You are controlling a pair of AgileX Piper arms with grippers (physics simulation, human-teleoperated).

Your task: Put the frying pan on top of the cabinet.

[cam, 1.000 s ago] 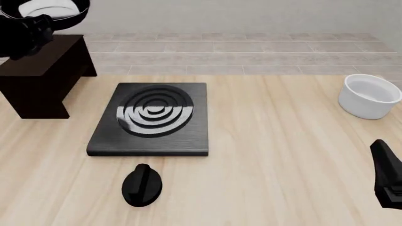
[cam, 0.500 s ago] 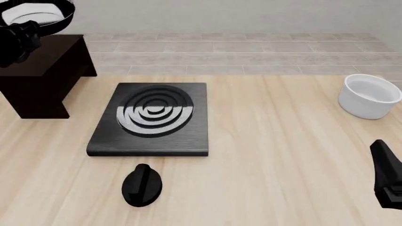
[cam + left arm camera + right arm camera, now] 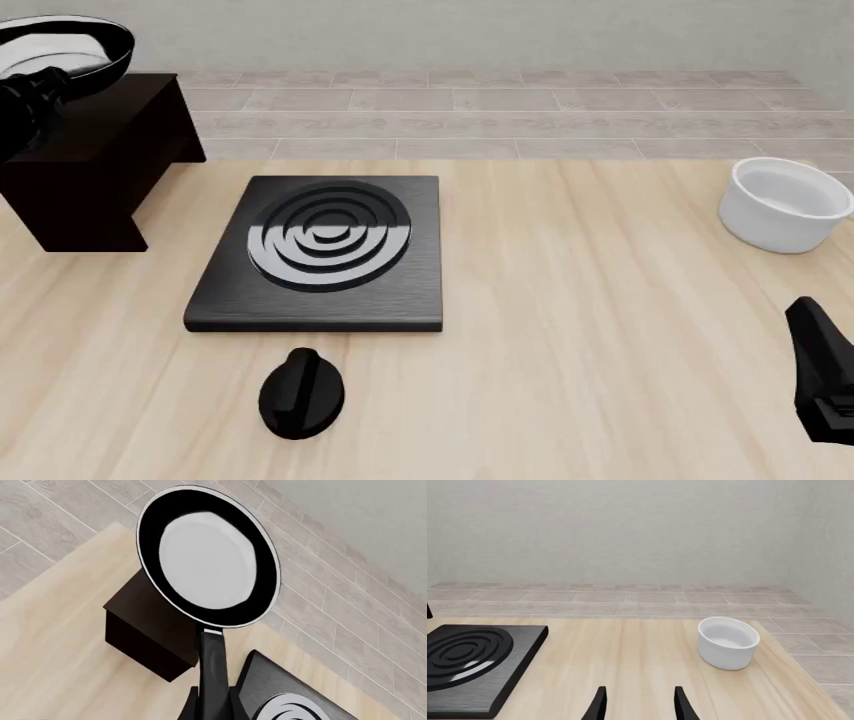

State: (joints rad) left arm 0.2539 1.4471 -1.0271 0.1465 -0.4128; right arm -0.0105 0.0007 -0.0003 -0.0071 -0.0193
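The frying pan (image 3: 60, 45), glossy black with a shiny inside, hangs in the air over the back left part of the cabinet (image 3: 100, 150), a dark brown box at the table's far left. My left gripper (image 3: 24, 95) is shut on the pan's long handle (image 3: 213, 665). In the left wrist view the frying pan (image 3: 207, 555) shows above the cabinet (image 3: 147, 630), with the left gripper (image 3: 212, 707) clamped on the handle at the picture's edge. My right gripper (image 3: 639, 705) is open and holds nothing, low at the table's near right (image 3: 825, 385).
A flat black stove plate (image 3: 320, 250) with concentric rings lies beside the cabinet, mid-left on the table. A black knob (image 3: 302, 393) sits in front of it. A white bowl (image 3: 785, 205) stands at the far right edge, ahead of the right gripper.
The left gripper has carried the pan further left and a little lower, so it now hangs over the cabinet's back left. The right arm has not moved.
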